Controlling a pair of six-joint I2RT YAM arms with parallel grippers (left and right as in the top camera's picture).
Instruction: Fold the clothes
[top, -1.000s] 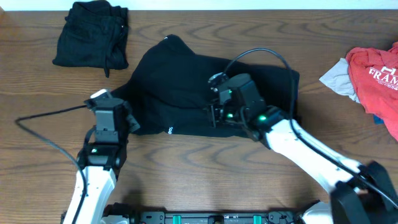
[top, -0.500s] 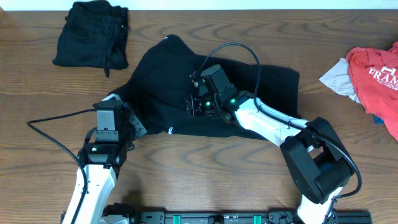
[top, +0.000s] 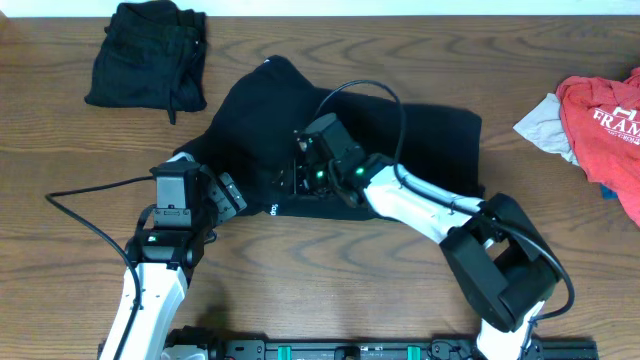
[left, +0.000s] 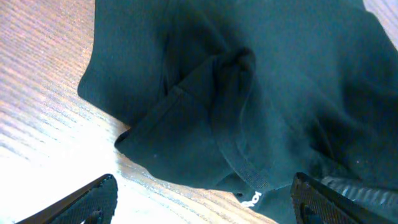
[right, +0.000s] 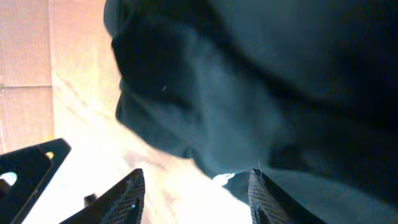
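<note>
A black garment (top: 350, 135) lies spread and rumpled across the middle of the table. My left gripper (top: 233, 192) stands open at its lower left edge. In the left wrist view the gripper (left: 205, 202) has bare table and the hem with a small white logo (left: 252, 199) between its fingers, and the black garment (left: 261, 87) fills the frame ahead. My right gripper (top: 296, 176) hangs open low over the garment's front hem, pointing left. In the right wrist view the gripper (right: 194, 198) holds nothing, with the dark cloth (right: 267, 81) above it.
A folded black garment (top: 150, 55) lies at the back left. A red shirt (top: 605, 115) and a grey cloth (top: 545, 125) are heaped at the right edge. The left arm's cable (top: 90, 190) trails across the table at the left.
Both grippers have gone from shut to open. The right arm has swung left along the front hem toward the left gripper. The left gripper shifted slightly.
</note>
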